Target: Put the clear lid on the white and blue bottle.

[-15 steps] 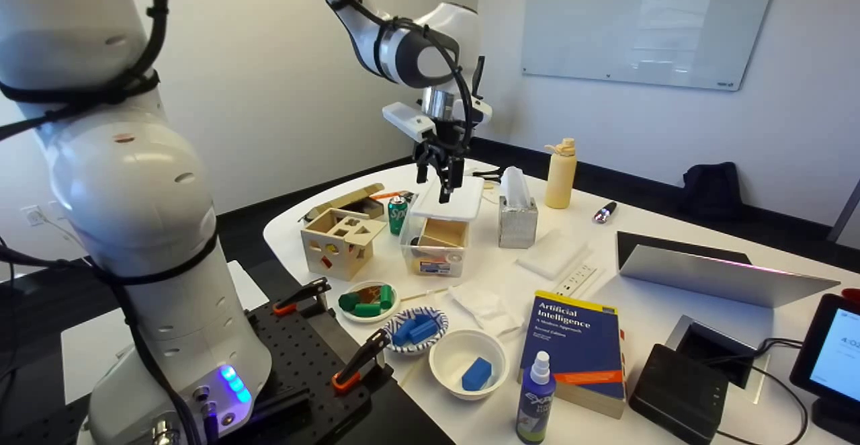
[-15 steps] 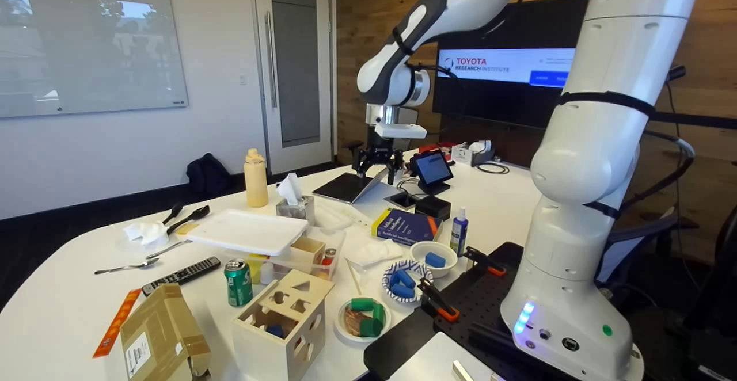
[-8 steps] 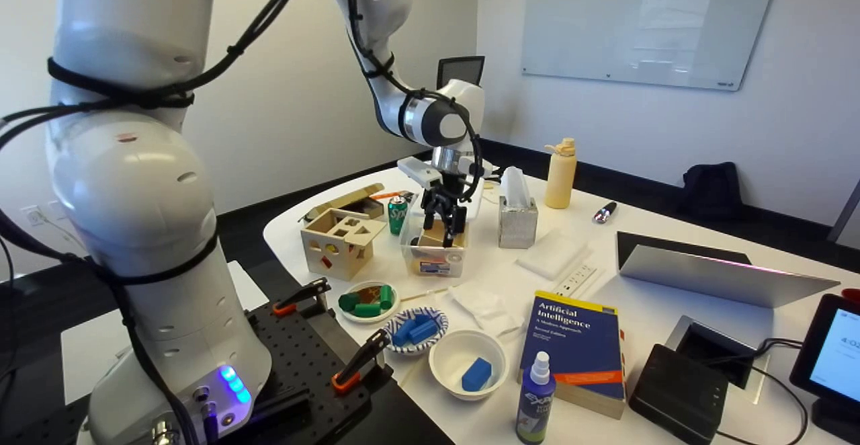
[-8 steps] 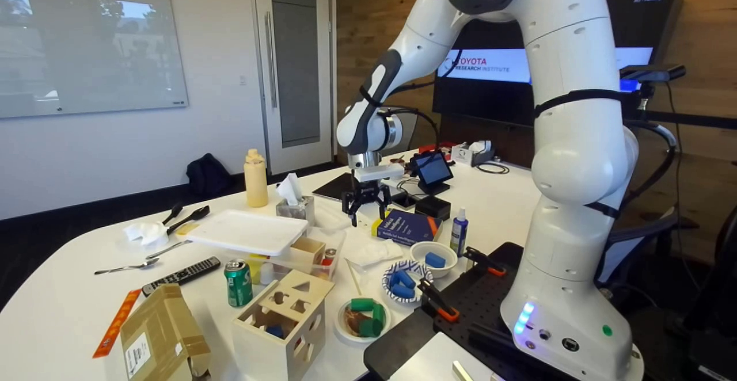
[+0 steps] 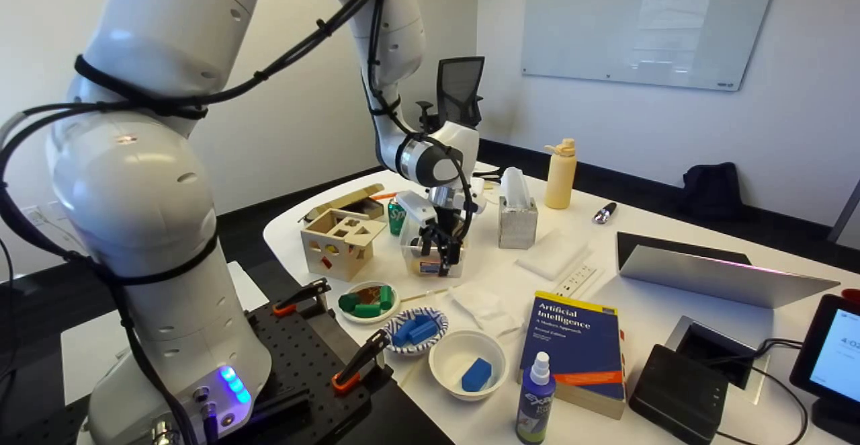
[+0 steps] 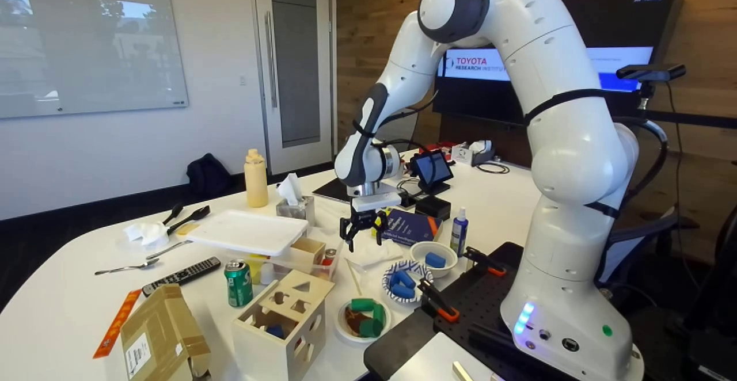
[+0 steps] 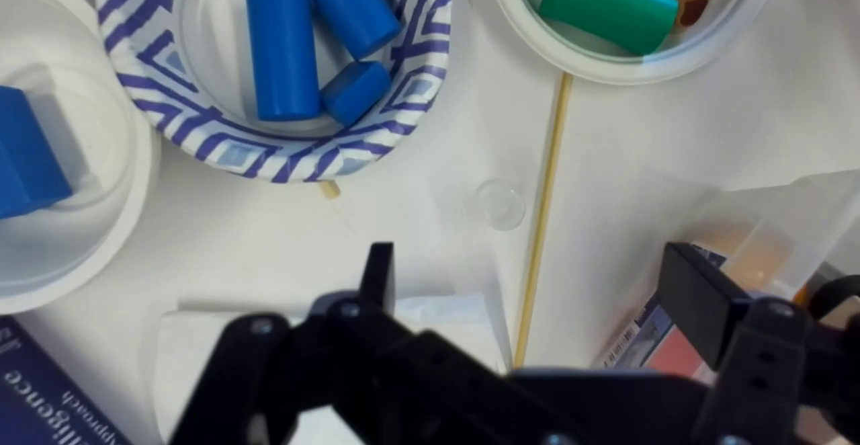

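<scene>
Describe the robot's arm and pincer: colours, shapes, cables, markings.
The arm is rounded, glossy white, with dark grey joint covers, black bands and cables; blue lights and a green dot mark its base. The pincer is black, with two jointed fingers.

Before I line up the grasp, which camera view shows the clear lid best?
The wrist view: it looks down on the clear lid, which lies unobstructed beside the wooden stick, its round outline complete. In both exterior views I cannot make it out.
</scene>
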{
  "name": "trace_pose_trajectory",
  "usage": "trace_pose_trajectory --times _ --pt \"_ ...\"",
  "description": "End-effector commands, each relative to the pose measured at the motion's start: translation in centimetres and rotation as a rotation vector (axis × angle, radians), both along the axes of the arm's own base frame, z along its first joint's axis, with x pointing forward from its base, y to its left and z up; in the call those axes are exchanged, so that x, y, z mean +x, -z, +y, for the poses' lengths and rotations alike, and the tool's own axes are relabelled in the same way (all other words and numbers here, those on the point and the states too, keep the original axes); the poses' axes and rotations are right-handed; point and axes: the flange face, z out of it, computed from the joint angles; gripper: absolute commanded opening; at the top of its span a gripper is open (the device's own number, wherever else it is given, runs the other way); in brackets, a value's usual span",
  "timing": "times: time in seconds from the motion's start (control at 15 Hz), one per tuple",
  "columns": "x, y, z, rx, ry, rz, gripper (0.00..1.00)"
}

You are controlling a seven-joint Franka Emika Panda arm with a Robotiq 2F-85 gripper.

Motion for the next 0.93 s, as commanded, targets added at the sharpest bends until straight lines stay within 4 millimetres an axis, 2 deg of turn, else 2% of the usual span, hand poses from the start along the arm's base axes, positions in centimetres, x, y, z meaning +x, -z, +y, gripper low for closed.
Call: trace_pose_trajectory --times 0.0,0.4,0.87 --pt "-0.7 2.5 -0.3 0.006 -0.022 -0.043 1.0" --pt "-0.7 6.0 -0.6 0.026 -0.051 -0.079 1.0" --pt "-0.3 7.7 -0.5 0.073 -0.077 -0.068 1.0"
